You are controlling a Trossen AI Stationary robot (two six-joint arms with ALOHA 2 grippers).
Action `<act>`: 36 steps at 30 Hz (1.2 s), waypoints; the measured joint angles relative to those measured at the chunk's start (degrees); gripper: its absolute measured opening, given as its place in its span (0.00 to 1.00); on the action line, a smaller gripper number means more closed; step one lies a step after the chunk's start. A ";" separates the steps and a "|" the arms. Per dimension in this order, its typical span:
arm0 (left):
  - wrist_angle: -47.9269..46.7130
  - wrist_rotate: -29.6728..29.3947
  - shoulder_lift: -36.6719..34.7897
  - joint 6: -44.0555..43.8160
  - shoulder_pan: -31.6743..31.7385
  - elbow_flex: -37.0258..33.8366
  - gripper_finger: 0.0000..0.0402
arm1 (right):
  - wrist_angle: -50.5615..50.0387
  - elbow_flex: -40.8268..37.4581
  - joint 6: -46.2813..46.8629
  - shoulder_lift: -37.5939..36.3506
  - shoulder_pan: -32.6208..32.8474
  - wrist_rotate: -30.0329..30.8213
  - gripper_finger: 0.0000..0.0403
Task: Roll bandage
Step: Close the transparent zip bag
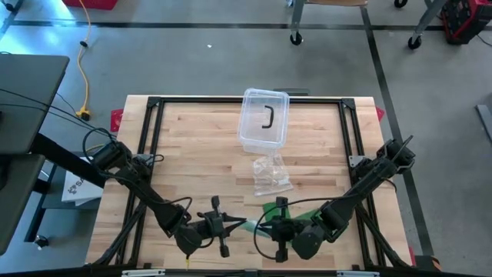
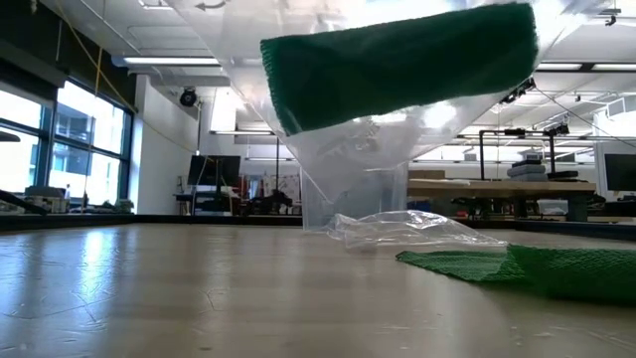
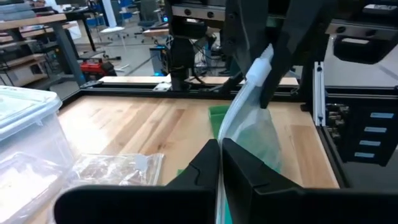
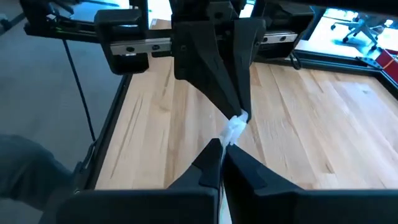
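The left tool (image 1: 231, 225) is pinched tight on one edge of a clear, thin plastic bag (image 3: 249, 118), and the right tool (image 1: 270, 228) is clamped on the opposite edge, so the bag hangs stretched between the two arms near the front edge of the pale wooden bench (image 1: 192, 146). Inside that raised bag sits a dark green woven bandage (image 2: 397, 65), partly bunched; a separate piece of green fabric (image 2: 517, 267) lies on the bench beneath. Just behind the tools lies a crumpled clear plastic wrapper (image 1: 272, 174), and farther back stands a clear rectangular plastic container (image 1: 264, 119) with a small dark hook-shaped piece inside. The step in hand looks like getting the bandage free of its bag before any rolling can begin; the rolling itself seems not yet started. The next move probably calls for pulling the two edges apart to open the bag, keeping both pinches firm so the slippery film does not slide out.
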 joint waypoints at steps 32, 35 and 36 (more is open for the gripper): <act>-49.43 13.68 0.11 -16.02 0.60 19.56 0.00 | -1.33 0.00 2.59 2.71 1.18 0.81 0.21; -49.50 13.71 0.11 -16.55 0.54 19.56 0.00 | 0.62 0.00 2.05 3.16 0.72 0.88 0.19; -49.49 13.73 0.11 -16.64 0.53 19.56 0.00 | 0.98 0.00 1.98 3.22 0.49 0.86 0.18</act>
